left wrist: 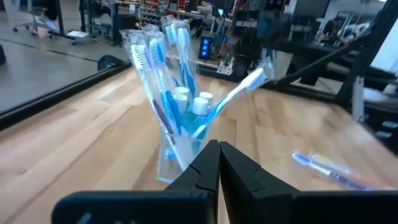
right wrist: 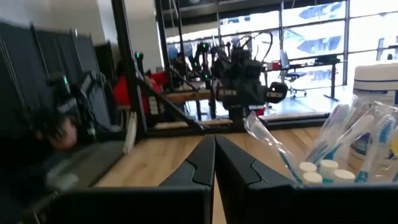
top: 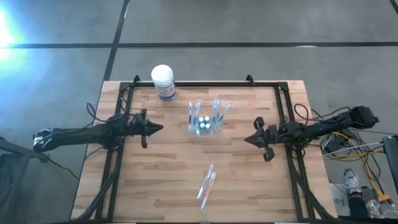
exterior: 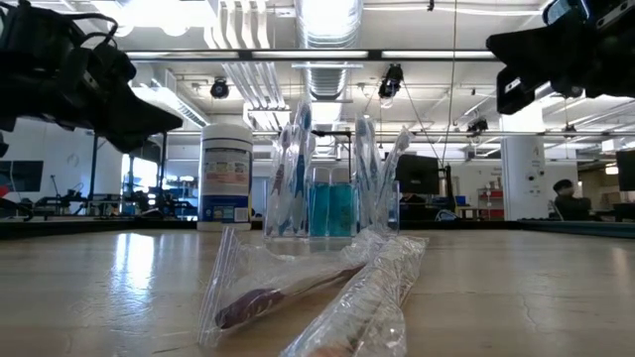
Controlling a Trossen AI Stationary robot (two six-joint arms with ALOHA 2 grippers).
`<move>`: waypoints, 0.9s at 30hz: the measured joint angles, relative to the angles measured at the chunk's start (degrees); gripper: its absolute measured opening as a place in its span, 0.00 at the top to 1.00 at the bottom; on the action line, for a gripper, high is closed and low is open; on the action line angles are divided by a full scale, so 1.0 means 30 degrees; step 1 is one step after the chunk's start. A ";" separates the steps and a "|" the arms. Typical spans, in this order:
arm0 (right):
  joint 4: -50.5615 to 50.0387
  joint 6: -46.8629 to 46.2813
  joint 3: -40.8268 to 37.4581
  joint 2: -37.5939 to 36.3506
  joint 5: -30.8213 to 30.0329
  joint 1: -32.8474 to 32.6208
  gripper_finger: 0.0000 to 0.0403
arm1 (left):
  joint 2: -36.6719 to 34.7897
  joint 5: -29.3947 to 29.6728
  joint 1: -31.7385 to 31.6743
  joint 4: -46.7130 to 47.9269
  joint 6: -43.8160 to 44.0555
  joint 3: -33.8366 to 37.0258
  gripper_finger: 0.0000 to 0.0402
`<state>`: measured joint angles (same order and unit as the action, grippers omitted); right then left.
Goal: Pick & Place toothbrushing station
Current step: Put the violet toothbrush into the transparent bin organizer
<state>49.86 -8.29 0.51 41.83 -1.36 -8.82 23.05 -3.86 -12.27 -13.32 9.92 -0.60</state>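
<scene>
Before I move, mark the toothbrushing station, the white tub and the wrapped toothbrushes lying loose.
toothbrushing station (top: 205, 126), high view, clear base.
white tub (top: 163, 75), high view, lid.
wrapped toothbrushes (top: 206, 185), high view, middle of the wrappers.

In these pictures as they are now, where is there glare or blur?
High view: strong white glare at the upper left corner, off the wooden table. Low view: bright ceiling lights overhead; the wrapped toothbrushes lying nearest look soft. Right wrist view: the room on one side is blurred; the clear plastic toothbrush holder stays fairly sharp.
</scene>
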 joint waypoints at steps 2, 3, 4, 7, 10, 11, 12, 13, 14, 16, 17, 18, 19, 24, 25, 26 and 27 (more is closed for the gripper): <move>-0.0092 -0.0439 0.0001 -0.0421 -0.0031 0.0030 0.98 | 0.0173 0.0147 0.0000 0.0172 -0.0426 0.0000 0.97; -0.0366 -0.0464 0.0000 -0.0770 -0.0031 0.0030 0.98 | 0.0261 0.0201 0.0000 0.0166 -0.0596 0.0000 0.97; -0.0816 -0.0347 0.0003 -0.1172 -0.0034 0.0030 0.98 | 0.0326 0.0335 0.0000 0.0167 -0.0722 0.0000 0.97; -0.3092 0.0176 0.0000 -0.2613 -0.0039 0.0069 0.98 | 0.0379 0.0641 0.0000 0.0197 -0.0526 0.0000 0.97; -0.4800 0.0505 0.0000 -0.4007 -0.0061 0.0239 0.98 | 0.0386 0.0656 0.0000 0.0201 0.0087 0.0000 0.97; -0.5151 0.0563 0.0000 -0.4420 -0.0066 0.0291 0.98 | 0.0393 0.0656 0.0000 0.0200 0.0242 0.0000 0.97; -0.5484 0.0606 0.0000 -0.4842 -0.0061 0.0355 0.98 | 0.0393 0.0656 0.0000 0.0202 0.0344 0.0000 0.97; -0.5691 0.0607 0.0000 -0.5287 -0.0076 0.0425 0.98 | 0.0392 0.0663 0.0000 0.0201 0.0387 0.0000 0.97; -0.5749 0.0510 0.0000 -0.5755 -0.0086 0.0470 0.98 | 0.0391 0.0660 0.0000 0.0204 0.0458 0.0000 0.97; -0.6001 0.0232 0.0000 -0.6727 -0.0102 0.0537 0.98 | 0.0393 0.0663 0.0000 0.0213 0.0594 0.0000 0.97; -0.6142 0.0119 0.0000 -0.7229 -0.0143 0.0569 0.98 | 0.0386 0.0663 0.0000 0.0269 0.0640 0.0000 0.97; -0.6343 0.0033 0.0000 -0.7733 -0.0288 0.0569 0.98 | 0.0386 0.0663 0.0000 0.0442 0.0662 0.0000 0.97; -0.6648 0.0019 0.0000 -0.8236 -0.0569 0.0569 0.98 | 0.0386 0.0668 0.0000 0.0734 0.0649 0.0000 0.97; -0.8872 0.0207 0.0000 -1.0763 -0.1751 0.0570 0.98 | 0.0393 0.0670 0.0000 0.1960 0.0648 0.0000 0.97; -0.9400 0.0232 0.0000 -1.1245 -0.1880 0.0569 0.98 | 0.0393 0.0670 0.0000 0.2003 0.0662 0.0000 0.97; -0.9922 0.0248 0.0000 -1.1721 -0.1948 0.0571 0.98 | 0.0393 0.0670 0.0000 0.2003 0.0662 0.0000 0.97; -1.0461 0.0255 0.0000 -1.2150 -0.1972 0.0574 0.98 | 0.0393 0.0670 0.0000 0.2003 0.0648 0.0000 0.97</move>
<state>18.48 -7.52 0.51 5.38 -7.27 -7.10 24.23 -1.85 -12.27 -7.31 11.86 -0.60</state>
